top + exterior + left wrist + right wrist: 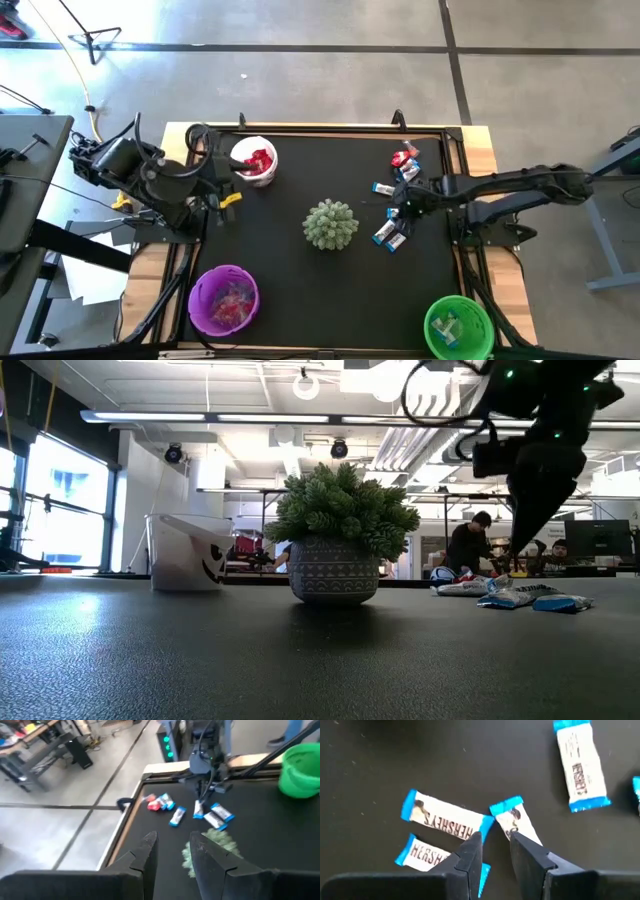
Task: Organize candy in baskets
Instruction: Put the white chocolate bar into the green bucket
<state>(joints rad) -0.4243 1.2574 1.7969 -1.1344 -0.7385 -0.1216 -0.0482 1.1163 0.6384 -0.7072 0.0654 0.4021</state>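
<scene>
Right tool (pixel 397 212) over blue candy (pixel 390 234).

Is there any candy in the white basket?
Yes, the high view shows red-wrapped candy lying inside the white basket.

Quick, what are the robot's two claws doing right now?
Left gripper: jaws open, holding nothing, waiting near the white basket.
Right gripper: jaws open, low over the blue-and-silver candy, nothing held.

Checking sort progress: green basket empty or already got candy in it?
Not empty. The green basket holds a few blue-and-silver candies, seen from the high view; exact count cannot tell.
</scene>
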